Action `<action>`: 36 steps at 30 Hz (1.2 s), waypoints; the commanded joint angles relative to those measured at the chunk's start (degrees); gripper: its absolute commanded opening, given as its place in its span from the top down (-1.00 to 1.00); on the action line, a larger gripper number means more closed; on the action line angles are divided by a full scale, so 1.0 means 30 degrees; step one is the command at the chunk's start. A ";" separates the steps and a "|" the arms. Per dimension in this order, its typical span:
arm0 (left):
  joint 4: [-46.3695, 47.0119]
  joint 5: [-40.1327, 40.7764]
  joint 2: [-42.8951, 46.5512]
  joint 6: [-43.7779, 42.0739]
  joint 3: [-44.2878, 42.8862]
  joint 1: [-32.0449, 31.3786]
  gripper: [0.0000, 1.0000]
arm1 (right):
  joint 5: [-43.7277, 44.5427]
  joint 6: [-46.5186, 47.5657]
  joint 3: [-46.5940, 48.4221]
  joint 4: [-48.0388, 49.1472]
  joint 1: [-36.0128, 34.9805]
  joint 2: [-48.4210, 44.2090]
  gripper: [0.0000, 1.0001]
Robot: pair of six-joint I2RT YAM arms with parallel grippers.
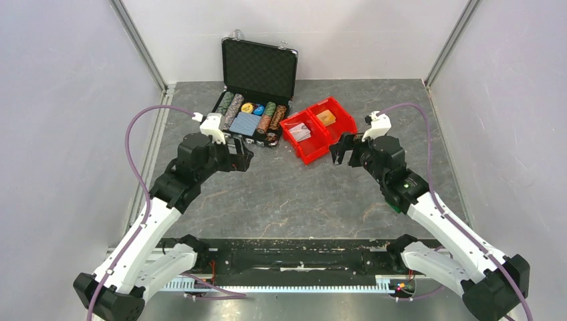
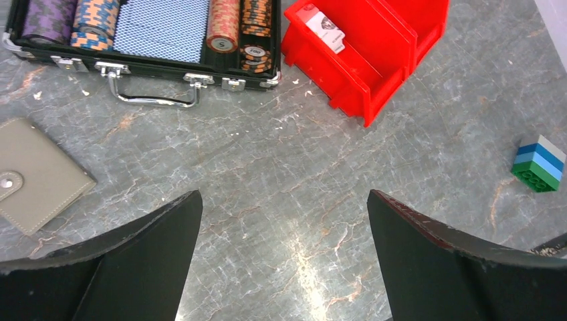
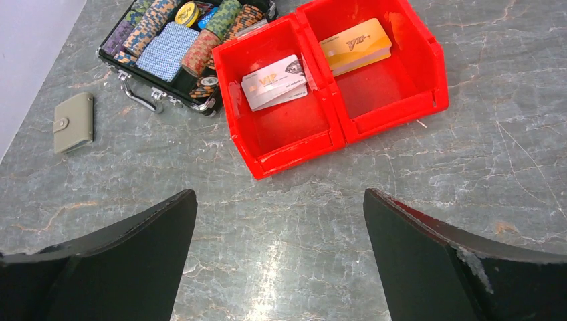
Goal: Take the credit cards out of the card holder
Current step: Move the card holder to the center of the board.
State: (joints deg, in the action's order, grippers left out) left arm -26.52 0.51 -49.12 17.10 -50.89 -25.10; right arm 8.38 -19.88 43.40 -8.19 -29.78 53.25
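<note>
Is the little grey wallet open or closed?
Closed: the small grey folding wallet lies flat, its snap tab folded over the front.

Off-task items on grey marbled table.
Noted at far centre: black poker-chip case, lid upright, rows of chips packed round a blue patterned deck. Just right of it: two joined red bins, with a white pack marked VIP in the left bin and a gold pack in the right. Nearer and right of bins, standing apart: small brick stack, grey over blue over green.
</note>
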 commanded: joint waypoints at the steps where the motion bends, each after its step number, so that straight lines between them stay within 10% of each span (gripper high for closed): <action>1: 0.0264 0.1044 -0.0002 0.0334 -0.0159 0.0033 -1.00 | 0.0339 -0.0251 0.0330 0.0677 0.0021 -0.0375 -0.97; 13: -0.1343 0.4908 -0.0388 0.2062 -0.0729 0.0805 -1.00 | -0.0175 0.0163 0.0036 0.1486 0.0024 -0.0779 -0.97; 24: -0.2848 0.3501 -0.4710 0.7051 -0.0755 0.9482 -0.94 | -0.1901 0.0890 -0.1396 0.3546 0.0024 -0.2328 -0.97; 36: -0.0304 0.1575 -0.9125 0.8603 0.0003 1.3183 -0.55 | -0.5073 -0.1000 -0.2264 0.4643 0.0024 -0.1947 -0.97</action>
State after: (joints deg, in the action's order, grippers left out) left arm -32.10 7.33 -73.45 39.51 -51.31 14.04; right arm -3.79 -21.15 36.27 3.03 -29.78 47.24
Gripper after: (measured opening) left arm 0.792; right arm 0.983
